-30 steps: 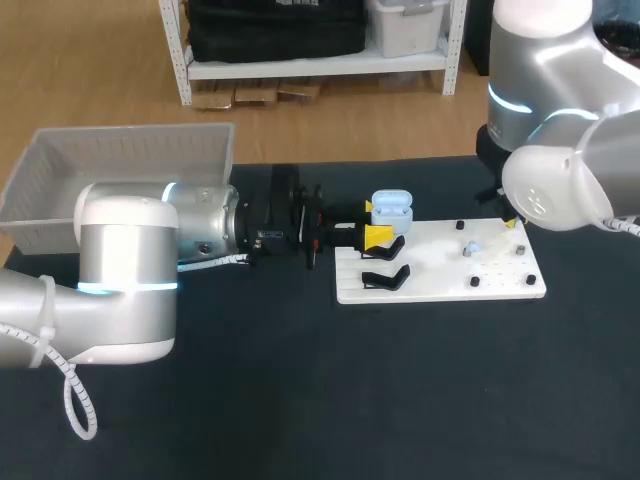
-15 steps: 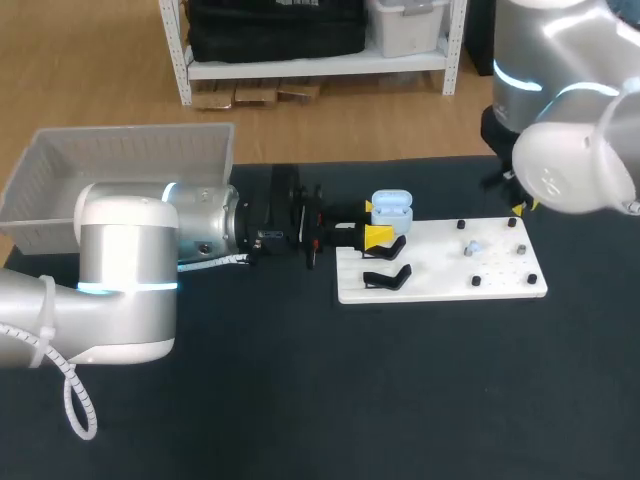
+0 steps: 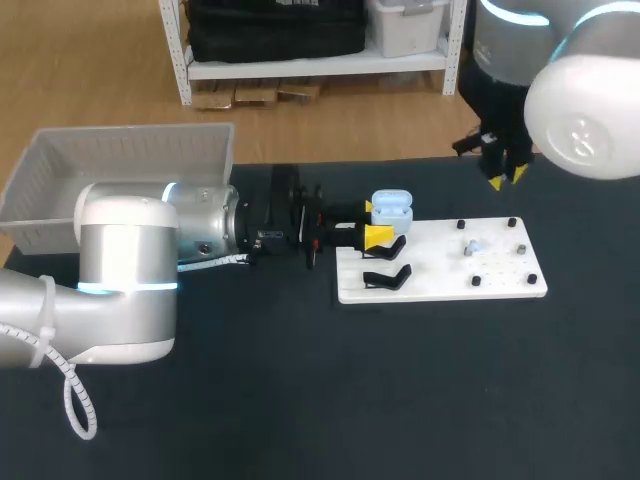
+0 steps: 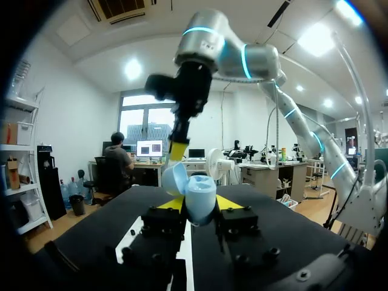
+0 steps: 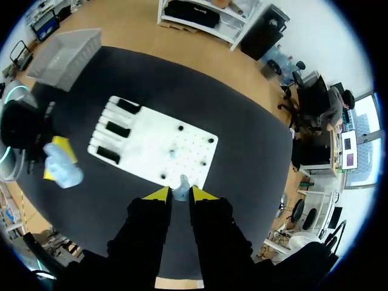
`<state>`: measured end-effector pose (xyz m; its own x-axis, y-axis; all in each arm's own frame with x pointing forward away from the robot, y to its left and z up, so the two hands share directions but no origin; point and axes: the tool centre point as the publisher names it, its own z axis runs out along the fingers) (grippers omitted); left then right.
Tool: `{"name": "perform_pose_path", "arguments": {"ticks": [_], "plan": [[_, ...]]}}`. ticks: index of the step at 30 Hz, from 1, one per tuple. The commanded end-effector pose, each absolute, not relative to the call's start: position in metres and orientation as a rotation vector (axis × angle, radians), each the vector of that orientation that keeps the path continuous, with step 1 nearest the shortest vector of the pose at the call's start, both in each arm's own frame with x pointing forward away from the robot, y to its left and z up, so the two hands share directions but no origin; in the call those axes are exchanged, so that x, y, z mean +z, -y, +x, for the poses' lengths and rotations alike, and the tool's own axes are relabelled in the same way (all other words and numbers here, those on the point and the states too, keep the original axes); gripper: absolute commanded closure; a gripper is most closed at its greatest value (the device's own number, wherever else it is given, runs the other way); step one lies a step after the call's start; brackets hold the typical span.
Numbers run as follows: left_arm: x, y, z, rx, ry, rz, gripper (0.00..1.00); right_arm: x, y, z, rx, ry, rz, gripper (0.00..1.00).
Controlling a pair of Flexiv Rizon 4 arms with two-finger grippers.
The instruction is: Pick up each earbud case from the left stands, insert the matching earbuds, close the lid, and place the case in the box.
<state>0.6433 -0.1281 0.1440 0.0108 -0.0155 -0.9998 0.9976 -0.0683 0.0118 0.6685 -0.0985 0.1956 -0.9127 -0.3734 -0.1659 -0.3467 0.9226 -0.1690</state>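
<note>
Earbud case (image 3: 391, 207), lid open, pinched by left hand (image 3: 375, 222) at mid-frame; right hand (image 3: 505, 180), upper right above table (image 3: 300, 400), pinches an earbud (image 5: 182, 183).

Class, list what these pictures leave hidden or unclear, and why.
1. Inside of the earbud case: its own shell hides it in the left wrist view, and it is too small in the head view.
2. Earbud in the right gripper: too small to see in the head view.
3. Near wall of the box: the left arm covers it in the head view.
</note>
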Motion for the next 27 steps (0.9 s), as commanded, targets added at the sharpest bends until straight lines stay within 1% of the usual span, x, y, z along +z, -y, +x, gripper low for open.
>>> {"name": "perform_pose_path", "arguments": {"ticks": [1, 7, 22, 27], "plan": [[0.143, 0.128, 0.643, -1.256, -1.152, 1.25, 1.0, 0.238, 0.081, 0.623, -0.178, -2.844, -0.566, 1.0], [0.143, 0.128, 0.643, -1.256, -1.152, 1.25, 1.0, 0.241, 0.049, 0.603, -0.095, -2.84, -0.727, 1.0], [0.143, 0.128, 0.643, -1.256, -1.152, 1.25, 1.0, 0.241, 0.048, 0.601, -0.12, -2.84, -0.74, 1.0], [0.143, 0.128, 0.643, -1.256, -1.152, 1.25, 1.0, 0.243, 0.016, 0.605, -0.132, -2.906, -0.385, 1.0]]}}
